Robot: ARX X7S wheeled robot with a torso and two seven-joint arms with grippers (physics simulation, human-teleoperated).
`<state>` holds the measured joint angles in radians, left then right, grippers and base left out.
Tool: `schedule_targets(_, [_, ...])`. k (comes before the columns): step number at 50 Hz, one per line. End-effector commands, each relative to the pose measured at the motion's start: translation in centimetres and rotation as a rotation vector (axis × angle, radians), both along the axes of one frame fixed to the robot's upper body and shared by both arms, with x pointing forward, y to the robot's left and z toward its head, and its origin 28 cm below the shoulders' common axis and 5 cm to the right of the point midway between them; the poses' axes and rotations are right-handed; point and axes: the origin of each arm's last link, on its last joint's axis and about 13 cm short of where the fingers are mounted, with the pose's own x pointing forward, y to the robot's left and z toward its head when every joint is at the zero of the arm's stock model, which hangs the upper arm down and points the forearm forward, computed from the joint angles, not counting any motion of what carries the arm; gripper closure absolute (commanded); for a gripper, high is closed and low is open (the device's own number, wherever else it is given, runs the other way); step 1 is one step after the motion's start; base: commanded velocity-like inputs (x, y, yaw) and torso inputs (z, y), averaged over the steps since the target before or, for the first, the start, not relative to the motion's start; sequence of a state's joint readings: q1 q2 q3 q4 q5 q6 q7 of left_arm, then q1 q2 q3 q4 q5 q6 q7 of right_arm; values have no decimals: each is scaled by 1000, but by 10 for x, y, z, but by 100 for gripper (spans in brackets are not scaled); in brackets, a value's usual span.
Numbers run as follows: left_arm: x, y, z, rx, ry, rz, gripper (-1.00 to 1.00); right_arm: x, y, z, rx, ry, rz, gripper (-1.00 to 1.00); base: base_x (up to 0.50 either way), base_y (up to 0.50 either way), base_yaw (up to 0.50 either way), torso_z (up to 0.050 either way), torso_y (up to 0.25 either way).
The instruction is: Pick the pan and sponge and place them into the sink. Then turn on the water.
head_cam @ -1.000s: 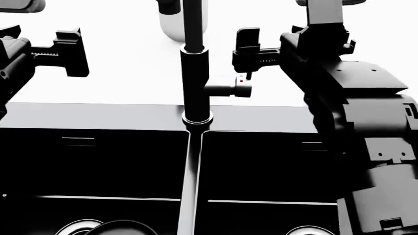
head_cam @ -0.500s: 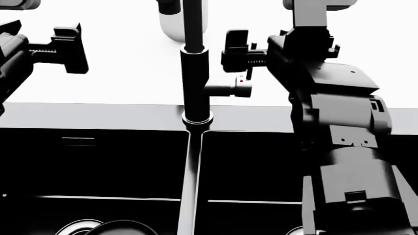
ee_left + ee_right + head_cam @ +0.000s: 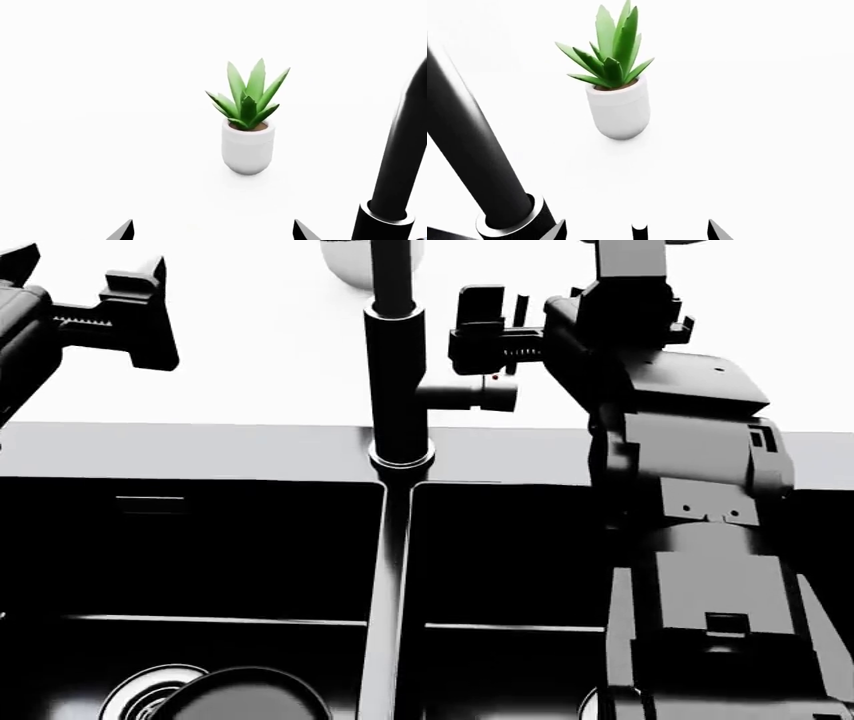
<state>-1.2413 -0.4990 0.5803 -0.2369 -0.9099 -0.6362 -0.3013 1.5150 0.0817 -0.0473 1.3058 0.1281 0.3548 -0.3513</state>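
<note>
The pan [image 3: 247, 695] lies in the left bowl of the sink [image 3: 200, 455], its round rim beside the steel drain [image 3: 147, 692]. The sponge is not visible. The tap [image 3: 396, 370] stands at the sink's back rim, between the bowls, its side lever [image 3: 474, 393] pointing right. The right gripper [image 3: 487, 325] hangs just above that lever, fingers apart, holding nothing. The left gripper [image 3: 134, 315] is over the white bench [image 3: 240, 350], well left of the tap, open and empty. A potted plant [image 3: 248, 130] stands on the bench behind.
</note>
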Motion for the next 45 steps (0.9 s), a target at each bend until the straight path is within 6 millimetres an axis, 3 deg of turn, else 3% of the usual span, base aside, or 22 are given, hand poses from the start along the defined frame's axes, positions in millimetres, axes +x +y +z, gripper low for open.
schedule_targets(1, [0,-1,7,13,-20,-7,-100,0,0,7,-3,-14,1,-100,0,0,0,11,-76])
schedule_targets(45, [-1,5,8,25,-29,-3,-100,1,3,19,-28,-38,-9,-100,0,0,0,11,-78])
